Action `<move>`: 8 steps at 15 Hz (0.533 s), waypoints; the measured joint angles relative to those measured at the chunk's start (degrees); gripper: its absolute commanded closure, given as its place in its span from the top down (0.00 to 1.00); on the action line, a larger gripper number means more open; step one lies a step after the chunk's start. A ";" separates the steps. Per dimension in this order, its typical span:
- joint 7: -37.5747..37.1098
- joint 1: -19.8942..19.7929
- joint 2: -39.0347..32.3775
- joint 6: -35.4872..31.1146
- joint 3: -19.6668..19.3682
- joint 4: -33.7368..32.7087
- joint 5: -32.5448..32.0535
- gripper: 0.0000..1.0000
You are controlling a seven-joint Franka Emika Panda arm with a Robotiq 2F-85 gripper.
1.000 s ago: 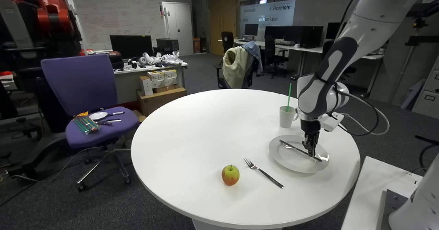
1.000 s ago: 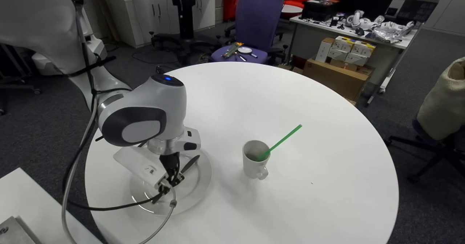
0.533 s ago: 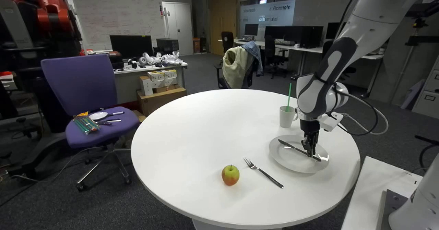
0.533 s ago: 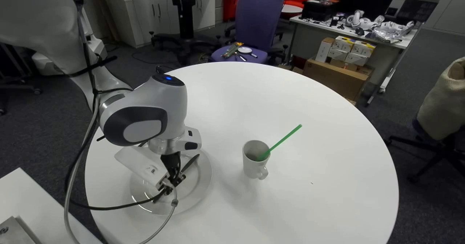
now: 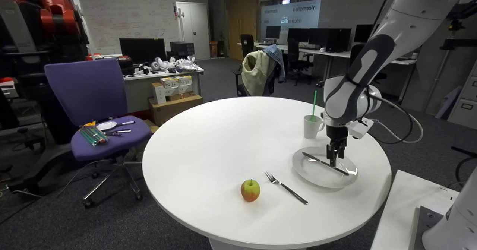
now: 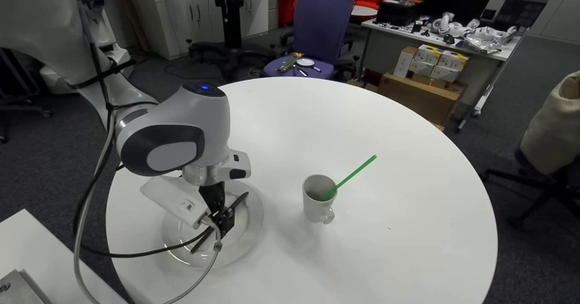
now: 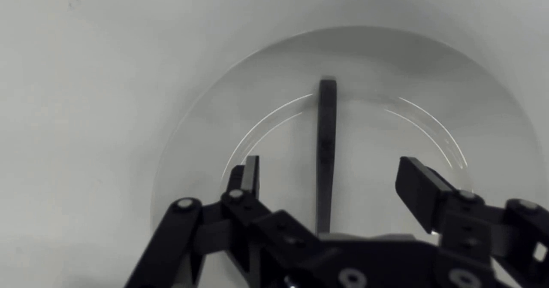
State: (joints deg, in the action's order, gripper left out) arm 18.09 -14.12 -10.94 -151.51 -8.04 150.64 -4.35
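Note:
My gripper (image 7: 329, 170) stands open above the plate, its fingers (image 7: 253, 174) spread to either side of a dark table knife (image 7: 327, 120) and touching neither side of it. The knife lies across the white plate (image 7: 240, 90), its near end hidden by the gripper body in the wrist view. In both exterior views the gripper (image 5: 337, 160) hangs over the handle half of the knife (image 5: 315, 158). Beside the plate (image 6: 256, 222) a white mug (image 6: 312, 209) holds a green straw (image 6: 355, 172).
A fork (image 5: 286, 187) lies on the round white table (image 5: 208, 149) near the plate, and a red-green apple (image 5: 250, 191) sits beyond it. A purple chair (image 5: 89, 93) bearing small items stands past the table edge. Cables (image 6: 93, 213) loop down from the arm.
The fingers were close together at the knife handle; now they are spread apart and the gripper sits slightly higher. The knife stays on the plate.

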 measured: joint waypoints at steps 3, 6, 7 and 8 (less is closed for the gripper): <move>1.42 0.00 5.50 0.00 -0.09 2.72 -0.04 1.00; 7.47 0.26 9.82 0.12 0.41 5.34 5.00 1.00; 9.69 0.84 10.64 0.17 0.47 5.94 7.29 1.00; 11.16 1.56 11.12 0.19 0.53 6.33 8.90 1.00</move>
State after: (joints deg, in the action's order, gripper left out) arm 29.25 -12.56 0.18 -151.32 -7.51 156.97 4.54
